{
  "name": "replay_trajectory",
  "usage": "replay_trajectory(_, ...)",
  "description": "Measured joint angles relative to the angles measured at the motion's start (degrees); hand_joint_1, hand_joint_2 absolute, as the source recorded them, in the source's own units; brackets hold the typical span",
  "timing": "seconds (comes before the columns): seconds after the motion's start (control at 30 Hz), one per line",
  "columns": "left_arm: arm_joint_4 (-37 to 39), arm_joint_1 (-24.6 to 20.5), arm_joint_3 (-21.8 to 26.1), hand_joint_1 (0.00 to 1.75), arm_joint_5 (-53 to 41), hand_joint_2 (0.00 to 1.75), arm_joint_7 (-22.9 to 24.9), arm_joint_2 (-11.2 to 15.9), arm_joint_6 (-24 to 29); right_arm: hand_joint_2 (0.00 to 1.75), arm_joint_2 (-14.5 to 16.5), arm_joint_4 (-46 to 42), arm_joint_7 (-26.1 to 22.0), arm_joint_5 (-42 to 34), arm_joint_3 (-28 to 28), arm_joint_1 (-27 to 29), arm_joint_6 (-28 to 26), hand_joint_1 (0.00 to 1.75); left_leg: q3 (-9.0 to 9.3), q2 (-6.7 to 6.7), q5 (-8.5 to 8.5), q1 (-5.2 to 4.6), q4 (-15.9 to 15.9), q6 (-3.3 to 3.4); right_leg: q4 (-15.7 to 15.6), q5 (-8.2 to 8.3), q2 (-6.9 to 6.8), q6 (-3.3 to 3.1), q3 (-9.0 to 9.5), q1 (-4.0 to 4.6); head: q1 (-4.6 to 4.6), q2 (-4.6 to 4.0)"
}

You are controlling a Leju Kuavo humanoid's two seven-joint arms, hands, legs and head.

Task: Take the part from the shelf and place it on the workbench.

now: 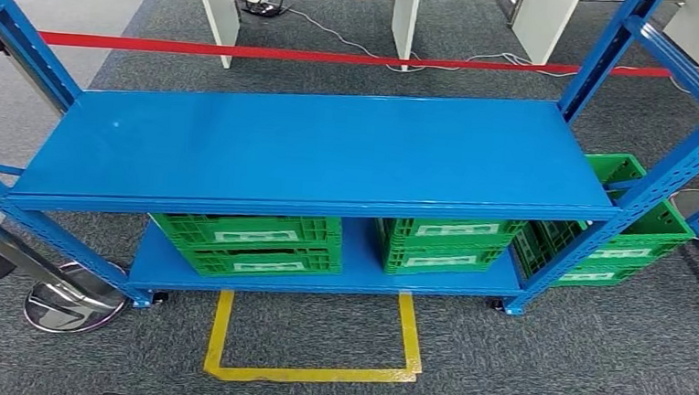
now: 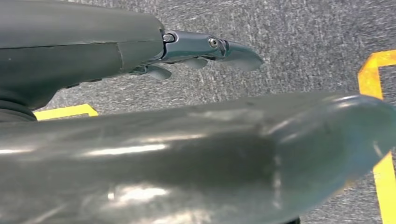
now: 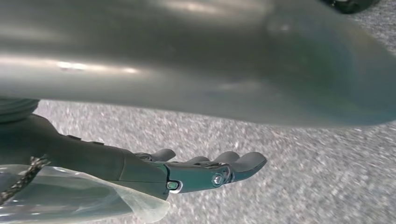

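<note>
A clear bag with a dark cord at one end lies against the right hand (image 3: 140, 170), which holds nothing, while that arm hangs over grey carpet. The left hand (image 2: 196, 49) hangs loose, holding nothing. With the blue shelf (image 1: 312, 149) bare, the fetch is still to be done, before carrying the part to the surface.

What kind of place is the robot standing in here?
Probably a workshop or warehouse test area: a blue metal shelf rack holding green plastic crates, yellow tape marking on grey carpet, and a red barrier tape behind.
</note>
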Motion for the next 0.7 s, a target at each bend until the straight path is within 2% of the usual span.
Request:
replay_trajectory(0.5,13.55,-5.00,9.25,0.00,-7.82,0.00,-3.12,-5.46,-10.89,0.00,6.35,8.30,-3.87,5.34,-18.32,1.63,9.13,0.00,0.00,0.01,-0.01,-0.02,0.00,0.01,-0.01,0.00,0.00,0.00,-0.12,0.00,0.00,0.00)
replay_trajectory(0.7,17.45,-6.40,11.91,0.00,-10.70,0.00,-4.29,-7.05,-14.96,0.00,8.35,10.72,-5.31,7.32,-23.75,1.76,12.51,0.00,0.02,0.02,-0.01,-0.03,0.00,0.00,-0.01,-0.01,0.00,0.00,-0.16,0.00,0.01,0.00)
